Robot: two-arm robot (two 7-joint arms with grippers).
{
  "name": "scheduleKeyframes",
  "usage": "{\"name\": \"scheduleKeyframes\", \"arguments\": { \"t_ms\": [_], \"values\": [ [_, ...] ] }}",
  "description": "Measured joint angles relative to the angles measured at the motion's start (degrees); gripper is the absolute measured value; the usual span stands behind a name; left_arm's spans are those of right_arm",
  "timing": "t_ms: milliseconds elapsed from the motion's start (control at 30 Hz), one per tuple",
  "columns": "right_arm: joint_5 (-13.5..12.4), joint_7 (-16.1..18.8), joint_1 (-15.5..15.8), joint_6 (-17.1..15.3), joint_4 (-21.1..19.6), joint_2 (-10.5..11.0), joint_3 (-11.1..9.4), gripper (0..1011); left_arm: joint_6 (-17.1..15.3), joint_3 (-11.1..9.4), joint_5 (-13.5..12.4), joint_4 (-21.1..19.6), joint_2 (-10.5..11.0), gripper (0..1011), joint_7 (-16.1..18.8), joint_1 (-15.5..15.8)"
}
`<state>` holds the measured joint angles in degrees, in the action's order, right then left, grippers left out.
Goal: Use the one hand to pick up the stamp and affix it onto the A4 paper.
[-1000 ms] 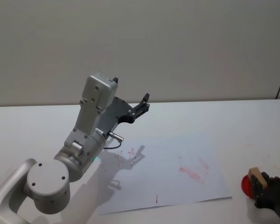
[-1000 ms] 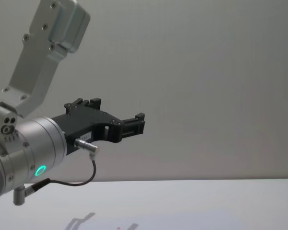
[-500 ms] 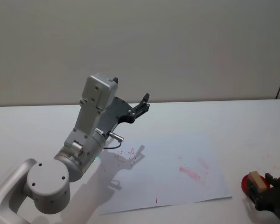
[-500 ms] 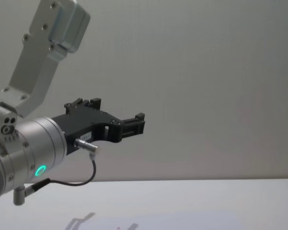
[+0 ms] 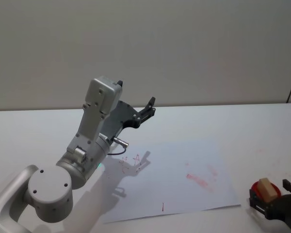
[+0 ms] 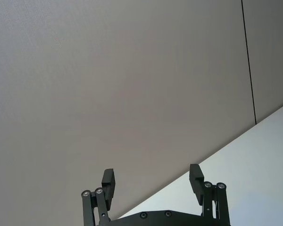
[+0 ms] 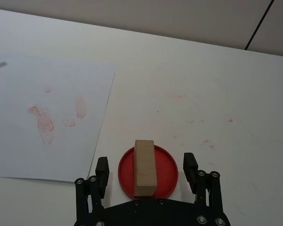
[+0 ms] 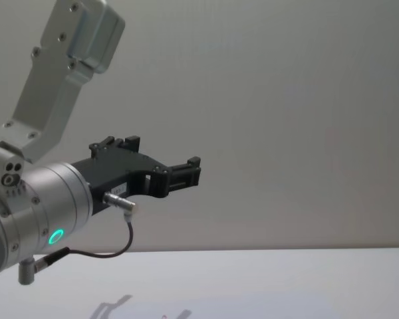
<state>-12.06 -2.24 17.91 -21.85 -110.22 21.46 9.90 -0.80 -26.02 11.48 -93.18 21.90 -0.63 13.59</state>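
Black fingers of the right claw stand apart, either side of the stamp without touching it. The wooden block lies on a red ink pad, just beside the A4 paper on the white bench. The left claw hangs raised and spread.
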Motion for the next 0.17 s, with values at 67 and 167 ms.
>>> {"name": "scheduleKeyframes", "arguments": {
  "t_ms": [67, 167],
  "values": [
    [0.02, 0.0, -0.01, -0.01, 0.01, -0.01, 0.0, 998, 0.0, 0.0, 0.0, 0.0, 0.0, 1001, 0.0, 0.0],
    [0.04, 0.02, -0.02, -0.02, 0.03, -0.02, 0.0, 1001, 0.0, 0.0, 0.0, 0.0, 0.0, 1001, 0.0, 0.0]
  ]
}}
